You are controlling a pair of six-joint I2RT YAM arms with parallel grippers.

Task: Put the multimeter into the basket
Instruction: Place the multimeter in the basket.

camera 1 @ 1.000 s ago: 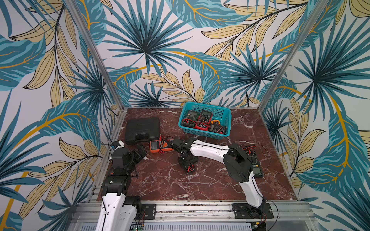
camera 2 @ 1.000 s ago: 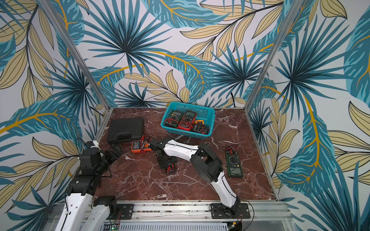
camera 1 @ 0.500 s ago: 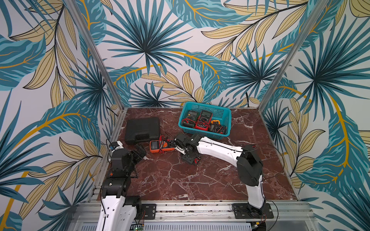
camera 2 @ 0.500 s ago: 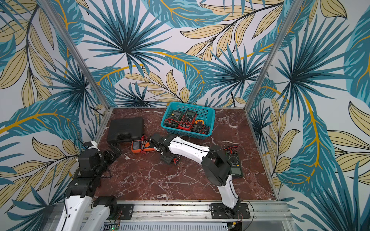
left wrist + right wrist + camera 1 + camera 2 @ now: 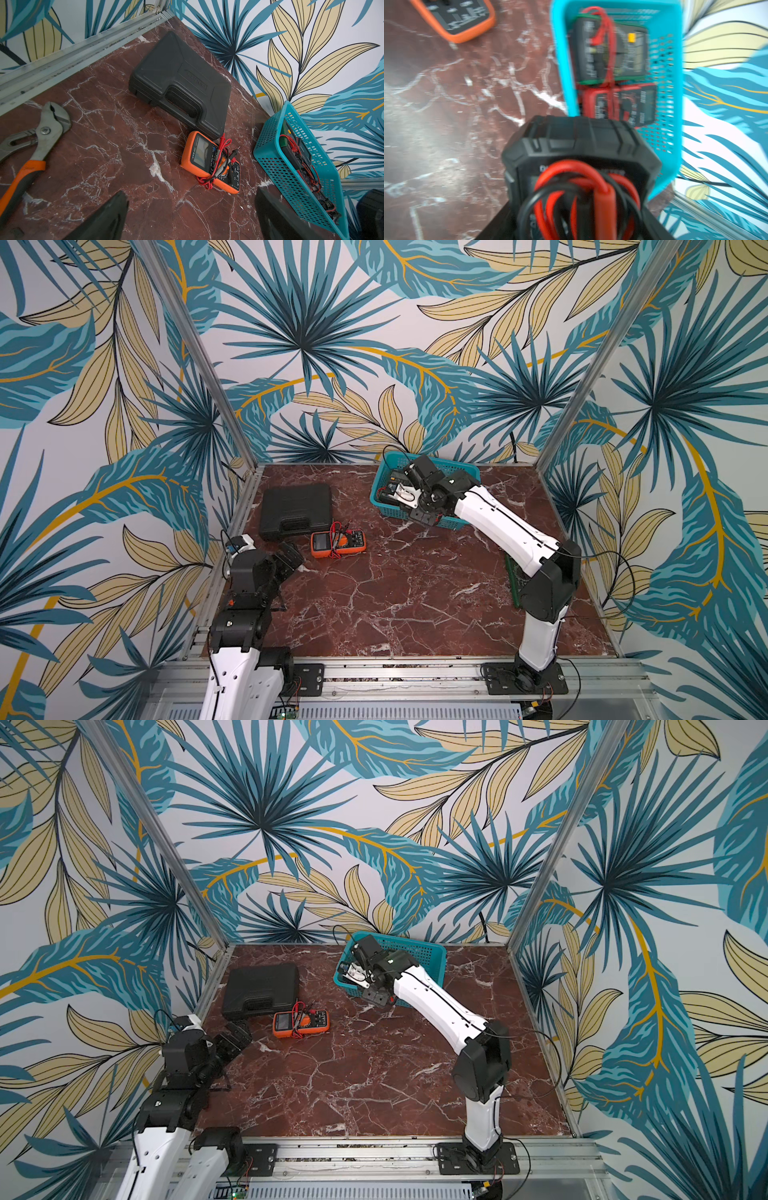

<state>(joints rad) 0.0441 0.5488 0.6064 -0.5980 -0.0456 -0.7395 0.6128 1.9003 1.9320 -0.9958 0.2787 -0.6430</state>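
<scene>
Low left in a top view, the left gripper [image 5: 290, 557] sat idle, its jaws spread wide and empty. Farther back, upper centre, the right gripper [image 5: 422, 515] clamped the black multimeter [image 5: 581, 149], leads wound round it, at the near wall of the basket [image 5: 559, 62]. Done well, I judged, the step needed the multimeter lifted clear of the rim, lowered beside the two meters [image 5: 610, 52] inside, then released gently.

A black multimeter [image 5: 581, 158], red and black leads coiled around it, hangs at the near rim of the teal mesh basket [image 5: 560, 62], far centre.
</scene>
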